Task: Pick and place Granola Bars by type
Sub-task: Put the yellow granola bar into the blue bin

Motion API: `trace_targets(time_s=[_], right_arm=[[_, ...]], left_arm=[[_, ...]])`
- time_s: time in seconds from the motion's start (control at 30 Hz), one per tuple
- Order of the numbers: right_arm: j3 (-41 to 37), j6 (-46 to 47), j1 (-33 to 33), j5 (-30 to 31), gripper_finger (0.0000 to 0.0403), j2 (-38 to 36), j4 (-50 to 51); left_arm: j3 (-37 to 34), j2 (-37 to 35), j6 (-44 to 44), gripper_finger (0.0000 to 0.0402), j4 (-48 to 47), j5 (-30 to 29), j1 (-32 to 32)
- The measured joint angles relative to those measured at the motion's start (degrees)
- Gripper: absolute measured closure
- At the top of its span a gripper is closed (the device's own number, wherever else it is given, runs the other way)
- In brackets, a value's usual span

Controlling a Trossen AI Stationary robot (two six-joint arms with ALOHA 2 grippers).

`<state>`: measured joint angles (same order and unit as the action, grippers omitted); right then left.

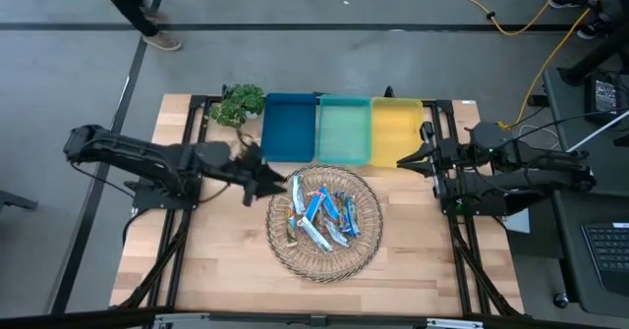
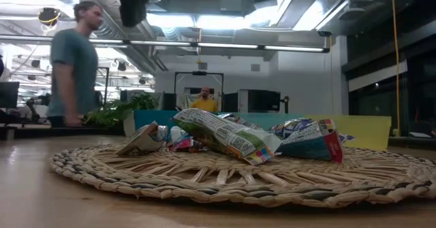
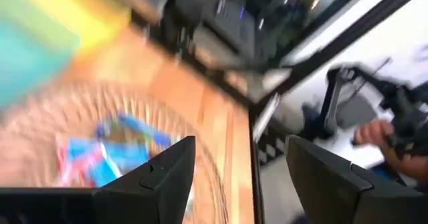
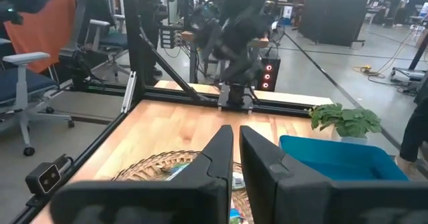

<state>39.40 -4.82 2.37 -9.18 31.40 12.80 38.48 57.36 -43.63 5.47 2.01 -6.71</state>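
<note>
The left gripper [image 1: 273, 183] has its jaws partly open with nothing between them, as the left wrist view shows; it hangs just at the left edge of the woven basket [image 1: 369, 233]. The right gripper [image 1: 405, 159] has its jaws almost together, with only a narrow slit, and holds nothing; it waits near the right end of the yellow tray [image 1: 396, 133], apart from the basket.

The Granola Bars [image 1: 322, 218] lie in a loose heap in the middle of the basket, mostly blue wrappers. Only the low view shows that one bar has a green and white wrapper [image 2: 228, 137] and another a red end [image 2: 332, 148]. The high view shows the three trays in a row behind the basket: the blue tray [image 1: 290, 127], the teal tray [image 1: 344, 130] and the yellow one, touching side by side. A small plant [image 1: 240, 104] stands beside the blue tray.

In front of the basket the wooden table [image 1: 216, 260] is bare and wide. In the low view a person [image 2: 73, 68] stands behind the table.
</note>
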Motion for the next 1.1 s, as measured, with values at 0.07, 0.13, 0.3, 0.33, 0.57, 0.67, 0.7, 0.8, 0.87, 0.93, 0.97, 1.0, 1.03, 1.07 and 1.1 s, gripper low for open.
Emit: trace_targets(time_s=[0.07, 0.13, 0.3, 0.33, 0.57, 0.67, 0.7, 0.8, 0.87, 0.93, 0.97, 1.0, 1.03, 1.07, 1.1], right_arm=[[0.00, -0.11, 0.00, -0.01, 0.0370, -0.04, 0.00], [0.00, -0.22, 0.00, -0.01, 0.0370, -0.02, 0.00], [0.00, -0.25, 0.00, -0.02, 0.0370, -0.04, 1.43], [0.00, -0.34, 0.00, -0.03, 0.0370, -0.03, 1.94], [0.00, -2.19, 0.00, 0.01, 0.0370, -0.02, 4.00], [0.00, -2.29, 0.00, 0.01, 0.0370, -0.02, 4.00], [0.00, -2.29, 0.00, 0.01, 0.0370, -0.04, 4.02], [0.00, -2.29, 0.00, 0.01, 0.0370, -0.04, 4.18], [0.00, -2.16, 0.00, 0.01, 0.0370, -0.04, 4.68], [0.00, -1.68, 0.00, 0.01, 0.0370, -0.02, 5.18], [0.00, -1.68, 0.00, 0.01, 0.0370, -0.04, 5.51], [0.00, -1.68, 0.00, -0.01, 0.0370, -0.04, 5.80], [0.00, -1.68, 0.00, -0.01, 0.0370, -0.03, 5.91], [0.00, -1.68, 0.00, -0.01, 0.0370, -0.02, 6.05], [0.00, -1.67, 0.00, -0.01, 0.0370, -0.04, 6.20]], left_arm=[[0.17, 2.99, -3.16, 0.0178, -0.83, 0.90, -1.85], [0.17, 5.76, -6.69, 0.0178, -0.68, 1.08, -3.73], [0.17, 11.89, -14.81, 0.0178, -0.81, 0.72, -7.50], [0.17, 13.09, -16.33, 0.0178, -0.71, 0.70, -8.10], [0.20, 20.89, -25.31, 0.0178, -1.53, 0.62, -9.92], [0.22, 23.97, -27.86, 0.0178, -1.79, 0.62, -10.09], [0.22, 24.82, -28.36, 0.0178, -1.76, 0.61, -10.07], [0.22, 27.21, -29.52, 0.0178, -1.62, 0.58, -9.91], [0.22, 28.56, -30.33, 0.0178, -1.52, 0.47, -9.69], [0.22, 29.79, -31.31, 0.0178, -1.43, 0.47, -9.38], [0.22, 30.39, -31.75, 0.0178, -1.50, 0.47, -9.22], [0.22, 30.90, -32.21, 0.0178, -1.53, 0.38, -9.04], [0.22, 31.42, -32.51, 0.0178, -1.54, 0.36, -8.81], [0.22, 31.96, -33.02, 0.0178, -1.54, 0.38, -8.54], [0.22, 32.37, -33.62, 0.0178, -1.74, 0.37, -8.29]])
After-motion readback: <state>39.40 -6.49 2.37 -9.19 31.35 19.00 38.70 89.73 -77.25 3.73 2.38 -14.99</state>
